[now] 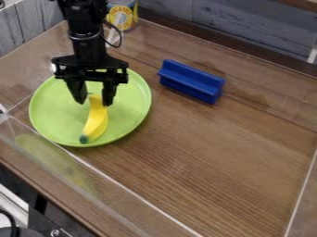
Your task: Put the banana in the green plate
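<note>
Camera view, curved yellow banana (95, 122), tip seemingly greenish, on green plate (59, 118)

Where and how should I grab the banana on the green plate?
Likely pinch the banana around its middle from above, fingers closing on its long sides: it lies flat and narrow on the plate, running lengthwise away from the gripper.
</note>
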`<state>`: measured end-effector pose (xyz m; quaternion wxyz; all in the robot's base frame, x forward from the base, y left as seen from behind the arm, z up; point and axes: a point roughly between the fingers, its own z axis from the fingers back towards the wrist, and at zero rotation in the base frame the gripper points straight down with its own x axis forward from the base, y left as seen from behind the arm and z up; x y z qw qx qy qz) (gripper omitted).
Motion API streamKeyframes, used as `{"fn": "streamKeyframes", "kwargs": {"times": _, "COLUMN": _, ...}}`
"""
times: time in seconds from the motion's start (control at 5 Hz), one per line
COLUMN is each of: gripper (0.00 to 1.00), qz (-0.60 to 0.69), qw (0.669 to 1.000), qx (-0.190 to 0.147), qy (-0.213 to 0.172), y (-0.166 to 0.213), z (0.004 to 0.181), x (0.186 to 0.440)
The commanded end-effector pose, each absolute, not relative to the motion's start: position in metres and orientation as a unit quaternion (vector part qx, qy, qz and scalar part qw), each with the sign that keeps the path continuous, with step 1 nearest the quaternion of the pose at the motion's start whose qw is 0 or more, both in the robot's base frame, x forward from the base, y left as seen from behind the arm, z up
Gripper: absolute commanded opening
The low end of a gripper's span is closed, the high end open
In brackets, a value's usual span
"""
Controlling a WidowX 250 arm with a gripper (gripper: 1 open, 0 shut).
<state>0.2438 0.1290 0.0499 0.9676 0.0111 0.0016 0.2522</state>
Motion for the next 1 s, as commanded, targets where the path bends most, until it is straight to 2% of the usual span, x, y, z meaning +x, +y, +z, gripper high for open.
{"fn": "streamKeyframes", "kwargs": {"times": 0.0, "gripper": 1.0, "qz": 0.254, "qw": 0.967, "qx": 0.015, "qy": -0.025, "y": 0.127, "z": 0.067, "x": 0.245}}
{"fn": "streamKeyframes", "kwargs": {"times": 0.4, "gripper": 1.0, "qz": 0.278, "qw": 0.96, "qx": 0.012, "qy": -0.028, "y": 0.118, "z": 0.08, "x": 0.246}}
{"fn": "streamKeyframes", "kwargs": {"times": 0.8, "gripper": 1.0, "qz": 0.211, "qw": 0.977, "qx": 0.009, "qy": -0.035, "y": 0.099, "z": 0.099, "x": 0.267}}
